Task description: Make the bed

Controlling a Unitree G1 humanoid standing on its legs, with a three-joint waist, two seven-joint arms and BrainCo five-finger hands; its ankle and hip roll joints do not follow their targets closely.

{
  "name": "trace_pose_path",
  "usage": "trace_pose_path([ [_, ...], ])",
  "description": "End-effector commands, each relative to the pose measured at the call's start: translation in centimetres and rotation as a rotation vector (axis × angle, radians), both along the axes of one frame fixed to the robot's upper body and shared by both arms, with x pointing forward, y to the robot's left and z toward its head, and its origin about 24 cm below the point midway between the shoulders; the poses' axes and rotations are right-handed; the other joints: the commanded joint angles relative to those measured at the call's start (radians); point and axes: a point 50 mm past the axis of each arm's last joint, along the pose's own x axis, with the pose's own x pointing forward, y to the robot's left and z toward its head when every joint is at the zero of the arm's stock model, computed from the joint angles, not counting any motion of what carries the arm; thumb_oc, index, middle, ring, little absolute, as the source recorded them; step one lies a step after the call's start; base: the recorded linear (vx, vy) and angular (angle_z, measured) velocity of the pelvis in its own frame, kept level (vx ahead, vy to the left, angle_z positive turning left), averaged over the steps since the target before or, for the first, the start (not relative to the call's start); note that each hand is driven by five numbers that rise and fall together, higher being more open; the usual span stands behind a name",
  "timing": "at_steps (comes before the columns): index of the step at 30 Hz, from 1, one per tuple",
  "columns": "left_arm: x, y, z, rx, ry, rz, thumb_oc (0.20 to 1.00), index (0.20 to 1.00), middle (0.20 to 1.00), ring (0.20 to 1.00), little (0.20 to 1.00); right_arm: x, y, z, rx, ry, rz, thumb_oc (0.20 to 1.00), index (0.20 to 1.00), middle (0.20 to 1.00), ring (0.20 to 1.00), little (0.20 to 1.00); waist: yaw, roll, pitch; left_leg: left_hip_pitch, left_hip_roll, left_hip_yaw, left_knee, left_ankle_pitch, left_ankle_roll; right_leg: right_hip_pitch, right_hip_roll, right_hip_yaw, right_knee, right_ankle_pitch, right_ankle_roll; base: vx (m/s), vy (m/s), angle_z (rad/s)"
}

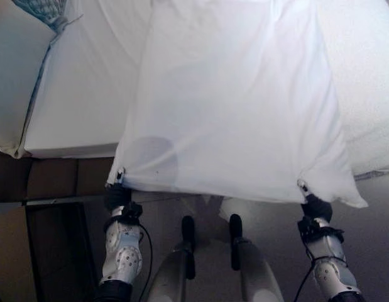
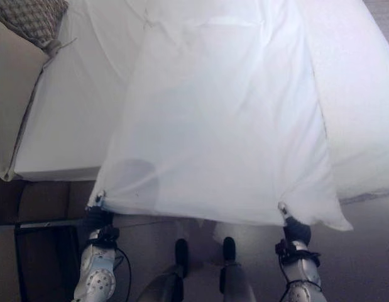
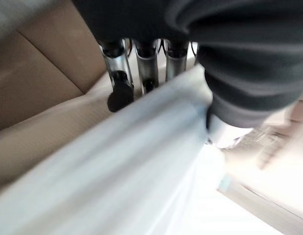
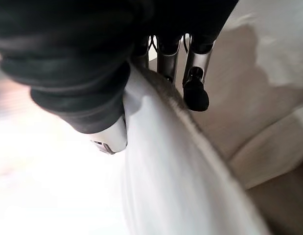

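A white sheet point(image 1: 238, 107) hangs stretched between my two hands and reaches out over the bed. My left hand point(image 1: 117, 196) grips its near left corner, my right hand point(image 1: 316, 207) its near right corner. Both corners are held level, just off the bed's near edge. In the left wrist view the fingers point(image 3: 141, 58) curl over the cloth point(image 3: 117, 186), with the thumb pressed on its other side. Seen from the right wrist, the fingers point(image 4: 195, 88) and thumb pinch the sheet's hem point(image 4: 180, 186) in the same way.
The white mattress point(image 1: 81, 94) lies bare to the left of the sheet, on a brown bed base point(image 1: 56, 179). A patterned cushion point(image 2: 34, 19) sits at the far left corner. A textured white cover point(image 1: 370, 82) lies at the right. A dark box point(image 1: 56, 251) stands on the floor at the lower left.
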Motion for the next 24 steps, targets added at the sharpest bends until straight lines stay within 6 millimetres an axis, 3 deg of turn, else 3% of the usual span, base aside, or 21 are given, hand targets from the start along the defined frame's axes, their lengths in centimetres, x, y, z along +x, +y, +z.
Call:
trace_pose_path([
  [1,-6.9,9.9,-3.1,0.16,0.236,0.417,0.2,0.2,0.2,0.2,0.2,-6.0,-1.6,-5.5,-0.074,0.331,-0.041,0.2,0.2,0.2,0.2,0.2,0.062,-0.054,-0.046,-0.032,-0.068,0.025,0.05,-0.045,0.001,-0.01,-0.026,0.009,-0.115,0.161,0.078,-0.01,0.016,0.19],
  [2,-7.4,10.0,-4.8,0.149,0.343,0.432,0.2,0.2,0.2,0.2,0.2,-6.9,-1.6,-6.7,-0.072,0.403,-0.029,0.2,0.2,0.2,0.2,0.2,0.065,-0.053,-0.043,-0.032,-0.068,0.023,0.057,-0.048,0.001,-0.007,-0.028,0.006,-0.111,0.158,0.076,-0.01,0.014,0.12],
  [3,-7.4,10.0,-4.7,0.149,0.341,0.432,0.2,0.2,0.2,0.2,0.2,-6.8,-1.6,-6.7,-0.071,0.402,-0.029,0.2,0.2,0.2,0.2,0.2,0.065,-0.054,-0.045,-0.036,-0.068,0.024,0.056,-0.046,0.001,-0.01,-0.029,0.006,-0.112,0.16,0.076,0.01,0.029,0.06],
  [4,-8.4,9.8,-6.7,0.056,0.417,0.494,0.2,0.2,0.2,0.2,0.2,-7.7,-1.2,-7.9,-0.081,0.495,-0.008,0.2,0.2,0.2,0.2,0.2,0.066,-0.054,-0.049,-0.033,-0.07,0.024,0.058,-0.05,0.0,-0.005,-0.031,0.002,-0.113,0.156,0.077,0.01,0.033,0.01],
  [7,-10.3,9.6,-9.2,0.004,0.595,0.52,0.2,0.2,0.2,0.2,0.2,-9.3,-1.3,-9.4,-0.096,0.626,-0.017,0.2,0.2,0.2,0.2,0.2,0.066,-0.052,-0.055,-0.031,-0.072,0.025,0.062,-0.053,-0.003,0.001,-0.036,-0.005,-0.112,0.154,0.078,0.02,0.038,0.07],
  [17,-13.3,9.7,-11.1,-0.034,0.783,0.544,0.2,0.2,0.2,0.2,0.2,-11.5,-0.7,-10.9,-0.106,0.774,-0.007,0.2,0.2,0.2,0.2,0.2,0.058,-0.06,-0.083,-0.014,-0.073,0.028,0.05,-0.058,-0.004,0.018,-0.043,-0.013,-0.125,0.159,0.081,0.01,0.013,0.02],
  [18,-13.7,9.6,-11.3,-0.045,0.798,0.545,0.2,0.2,0.2,0.2,0.2,-11.7,-0.7,-11.0,-0.113,0.791,0.002,0.313,0.313,0.313,0.313,0.313,0.059,-0.06,-0.087,-0.012,-0.073,0.028,0.047,-0.058,-0.004,0.02,-0.042,-0.015,-0.127,0.159,0.081,0.0,0.0,0.0],
  [19,-13.8,9.4,-11.5,-0.045,0.806,0.534,0.2,0.2,0.2,0.2,0.2,-11.9,-0.6,-11.1,-0.123,0.802,0.016,0.915,0.915,0.915,0.915,0.915,0.058,-0.06,-0.089,-0.009,-0.073,0.027,0.043,-0.056,-0.005,0.022,-0.042,-0.017,-0.13,0.159,0.08,0.0,0.0,0.0],
  [20,-14.0,9.3,-11.6,-0.045,0.818,0.524,0.423,0.423,0.423,0.423,0.423,-12.1,-0.6,-11.1,-0.129,0.81,0.02,1.0,1.0,1.0,1.0,1.0,0.059,-0.059,-0.09,-0.004,-0.073,0.026,0.038,-0.055,-0.005,0.026,-0.043,-0.018,-0.132,0.16,0.08,0.0,0.0,0.0],
  [21,-14.2,9.1,-11.8,-0.044,0.832,0.505,1.0,1.0,1.0,1.0,1.0,-12.3,-0.7,-11.2,-0.132,0.823,0.021,1.0,1.0,1.0,1.0,1.0,0.059,-0.058,-0.094,-0.001,-0.074,0.025,0.034,-0.052,-0.005,0.03,-0.044,-0.019,-0.135,0.163,0.08,0.0,0.0,0.0],
  [24,-14.6,8.4,-12.3,-0.042,0.86,0.457,1.0,1.0,1.0,1.0,1.0,-12.5,-0.7,-11.3,-0.138,0.837,0.024,1.0,1.0,1.0,1.0,1.0,0.059,-0.054,-0.098,0.006,-0.076,0.021,0.023,-0.047,-0.004,0.034,-0.045,-0.023,-0.14,0.167,0.082,0.01,-0.006,0.01],
])
